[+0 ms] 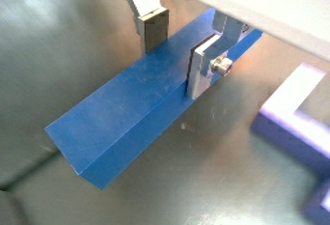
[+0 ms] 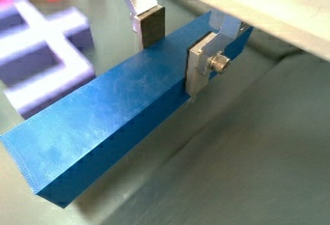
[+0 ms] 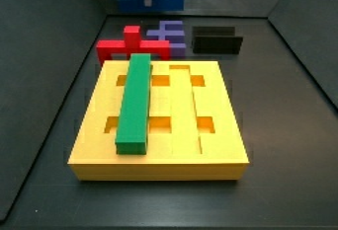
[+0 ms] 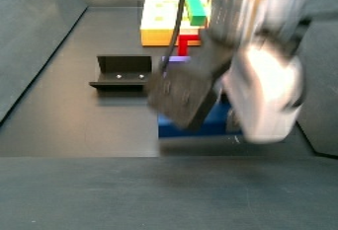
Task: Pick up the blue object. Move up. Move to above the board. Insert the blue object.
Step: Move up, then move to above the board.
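Observation:
The blue object [image 1: 123,118] [image 2: 103,123] is a long deep-blue bar held above the dark floor. My gripper [image 1: 178,47] [image 2: 177,45] straddles it near its middle, with one finger on each long side. The near silver finger [image 1: 203,67] lies against the bar's side face. The far pad [image 1: 154,28] stands at the opposite edge, pressed against it, so the jaws are closed on the bar. In a side view the bar [image 3: 148,5] is over the far end of the floor, well beyond the yellow board [image 3: 211,145]. The blurred arm hides most of the bar [image 4: 199,127].
A green bar [image 3: 134,101] sits in one of the board's grooves. A red block [image 3: 126,44] and a purple stepped block [image 3: 168,35] [image 1: 296,123] lie between board and blue bar. The dark fixture [image 3: 218,39] [image 4: 126,73] stands beside them.

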